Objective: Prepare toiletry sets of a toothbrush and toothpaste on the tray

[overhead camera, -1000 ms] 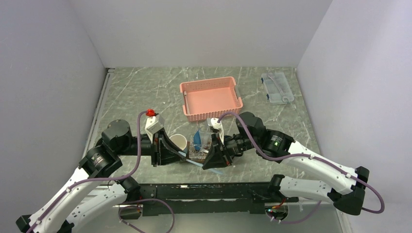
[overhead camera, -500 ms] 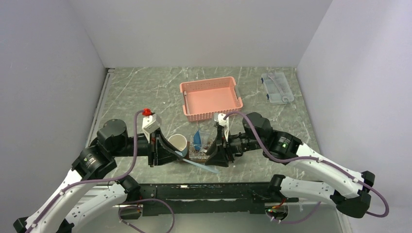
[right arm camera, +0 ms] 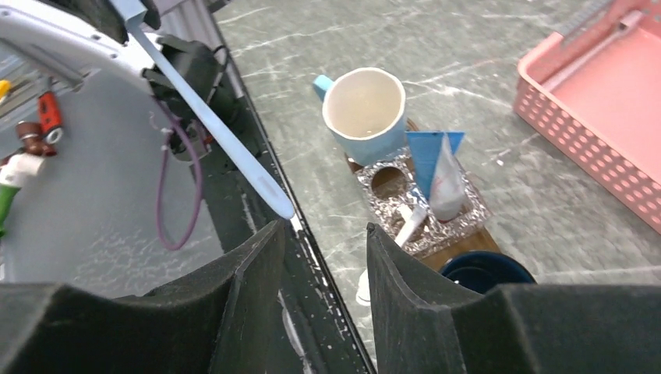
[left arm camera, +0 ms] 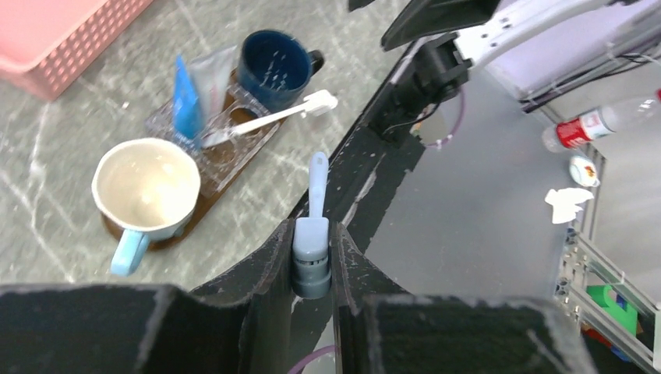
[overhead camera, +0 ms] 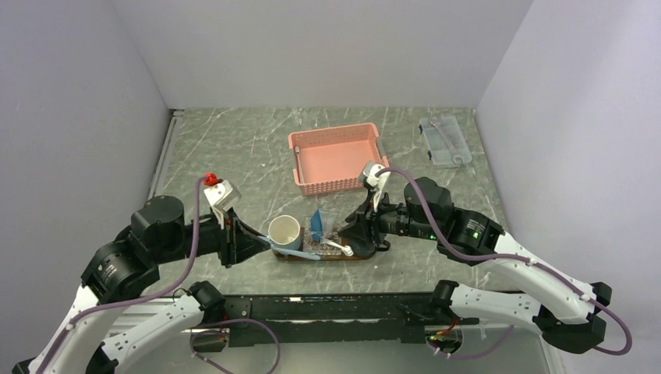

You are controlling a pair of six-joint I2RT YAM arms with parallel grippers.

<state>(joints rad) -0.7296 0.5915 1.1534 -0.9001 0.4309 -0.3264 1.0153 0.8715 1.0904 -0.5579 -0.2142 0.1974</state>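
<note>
The left gripper (left arm camera: 312, 228) gripped a pale blue toothbrush (left arm camera: 316, 191) by its head. The right gripper (right arm camera: 323, 234) stood open, holding nothing. On the tray (right arm camera: 457, 247), the blue toothpaste (left arm camera: 185, 97) stood upright in a clear holder (left arm camera: 226, 140) beside a cream mug (left arm camera: 146, 187).

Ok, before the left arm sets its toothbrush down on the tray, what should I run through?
1. Left claw grip on the grey-blue toothbrush: ok, shut on the head end.
2. Right claw free: ok, open and empty.
3. Right claw out of the way: cannot tell; it hovers near the dark mug end of the tray.
4. Free slot in the clear holder: ok, one round hole is unfilled.
5. Blue toothpaste: ok, standing in the holder.
6. White toothbrush: ok, lying across the holder, head past the tray's edge.
</note>
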